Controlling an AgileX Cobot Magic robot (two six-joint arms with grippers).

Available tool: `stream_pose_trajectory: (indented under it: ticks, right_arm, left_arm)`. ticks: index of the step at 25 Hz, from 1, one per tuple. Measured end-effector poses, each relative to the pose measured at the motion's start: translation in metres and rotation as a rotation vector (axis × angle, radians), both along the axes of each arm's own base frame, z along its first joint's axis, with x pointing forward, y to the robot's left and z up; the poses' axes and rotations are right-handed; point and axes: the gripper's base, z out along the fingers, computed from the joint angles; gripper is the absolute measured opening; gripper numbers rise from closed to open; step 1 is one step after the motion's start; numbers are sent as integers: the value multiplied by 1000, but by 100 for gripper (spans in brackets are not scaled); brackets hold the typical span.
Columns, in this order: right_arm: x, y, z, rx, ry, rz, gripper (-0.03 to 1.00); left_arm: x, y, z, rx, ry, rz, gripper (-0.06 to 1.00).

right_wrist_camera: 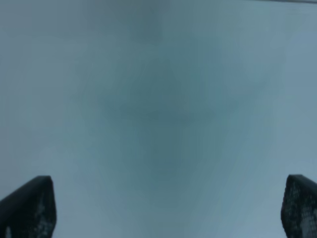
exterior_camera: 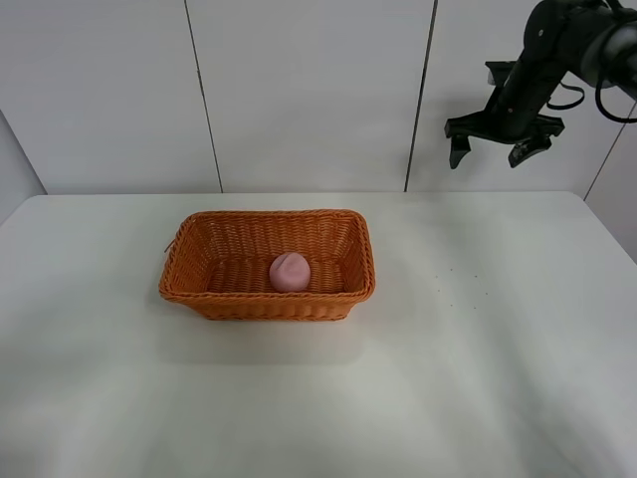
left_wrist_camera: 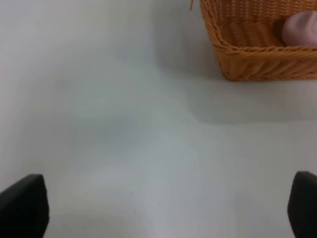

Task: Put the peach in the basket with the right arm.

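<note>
Exterior high view, nearest band: flat white tabletop [exterior_camera: 478, 388], a broad open stretch running from the front edge up to the basket and past it on both sides.

Left wrist view: black two-fingered left hand [left_wrist_camera: 163, 208] over the tabletop, fingers spread wide, holding and touching nothing. One corner of the basket [left_wrist_camera: 257, 59] and the peach [left_wrist_camera: 302, 27] lie beyond it.

Middle: rectangular orange-brown woven wicker basket [exterior_camera: 199, 284], sloping sides, braided rim, standing well away from every tabletop edge.

Contents: small pale pink rounded peach [exterior_camera: 290, 271], on the basket floor, slightly right of centre, near the front wall.

Far right: black jointed right arm [exterior_camera: 567, 50], raised before the white panelled wall [exterior_camera: 299, 90]. Black two-fingered right hand [exterior_camera: 491, 154] is wide open, holding and touching nothing. Right wrist view: right hand [right_wrist_camera: 163, 208] shows only a blurred pale surface between its fingers.

Peach lies well apart from the right hand, lower and to its left.
</note>
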Motion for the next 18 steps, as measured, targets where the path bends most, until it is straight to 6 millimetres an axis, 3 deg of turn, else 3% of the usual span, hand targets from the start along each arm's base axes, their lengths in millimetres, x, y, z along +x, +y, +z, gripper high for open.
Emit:
stream_pose_trajectory:
  ticks: [7, 11, 14, 18]
  right_arm:
    - [0, -4, 1, 4, -2, 2, 70]
    - [-12, -5, 10, 0, 9, 3, 70]
    - [-35, -6, 22, -14, 37, 5, 70]
    - [-85, -8, 33, -17, 111, 7, 70]
  left_arm:
    - [0, 0, 0, 0, 0, 0, 99]
    - [0, 0, 0, 0, 0, 0, 99]
    - [0, 0, 0, 0, 0, 0, 99]
    - [0, 0, 0, 0, 0, 0, 99]
